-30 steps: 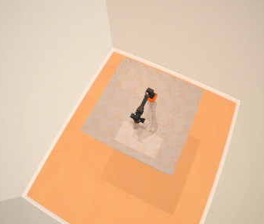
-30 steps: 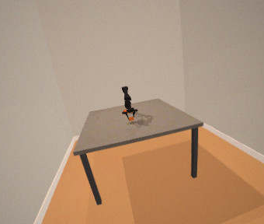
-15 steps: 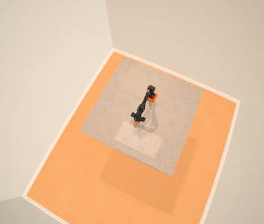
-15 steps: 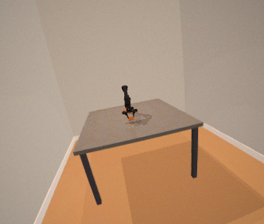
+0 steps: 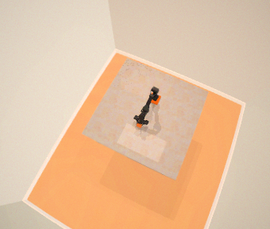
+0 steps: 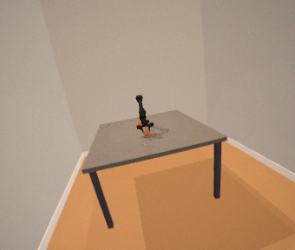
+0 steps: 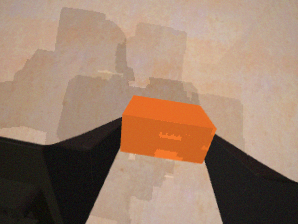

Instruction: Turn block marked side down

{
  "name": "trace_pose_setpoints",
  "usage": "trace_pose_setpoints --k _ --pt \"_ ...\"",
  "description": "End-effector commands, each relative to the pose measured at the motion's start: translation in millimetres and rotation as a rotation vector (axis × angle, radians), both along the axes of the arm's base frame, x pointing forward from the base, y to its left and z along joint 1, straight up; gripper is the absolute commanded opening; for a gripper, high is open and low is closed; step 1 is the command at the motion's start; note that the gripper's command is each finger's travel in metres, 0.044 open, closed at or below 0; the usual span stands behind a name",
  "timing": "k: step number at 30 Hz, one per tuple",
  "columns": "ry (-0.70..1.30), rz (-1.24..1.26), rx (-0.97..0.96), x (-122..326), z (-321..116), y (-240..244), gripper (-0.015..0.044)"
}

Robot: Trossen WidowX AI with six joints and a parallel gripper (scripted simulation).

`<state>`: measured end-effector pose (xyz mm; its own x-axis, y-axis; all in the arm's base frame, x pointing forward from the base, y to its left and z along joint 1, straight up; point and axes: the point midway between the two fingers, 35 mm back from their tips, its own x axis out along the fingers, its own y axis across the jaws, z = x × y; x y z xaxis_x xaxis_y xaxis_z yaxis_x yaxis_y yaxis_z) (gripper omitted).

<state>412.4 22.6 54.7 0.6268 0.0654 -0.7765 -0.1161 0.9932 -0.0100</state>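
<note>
The orange block (image 5: 139,126) (image 6: 147,133) (image 7: 167,131) is held crosswise between the two black fingers. My gripper (image 7: 164,128) is shut on its two ends. The block appears to be raised off the table (image 5: 106,111) (image 6: 111,152), with shadows on the tabletop separate from it in the wrist view. Two orange faces show in the wrist view, the lower one with small lighter patches. In the exterior view a small pale patch shows just above the orange. I cannot tell whether it is the marked side. The block's other faces are hidden.
The black arm (image 5: 145,108) (image 6: 141,114) reaches from its base, with an orange part (image 5: 156,100) beside it, toward the table's front edge. A bright patch of light (image 5: 143,144) and arm shadows lie on the tabletop. Orange floor (image 5: 62,175) surrounds the table.
</note>
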Motion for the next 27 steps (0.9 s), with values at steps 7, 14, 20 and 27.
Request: trace_pose_setpoints --k 7,14,20,27 --pt "-0.143 0.003 0.023 7 -18 1 0.0" --pt "-0.25 0.004 0.035 6 -25 1 0.0" --pt "-0.342 0.005 0.046 1 -27 0 0.0" --pt "-0.448 0.008 0.057 -9 -25 0 0.0"
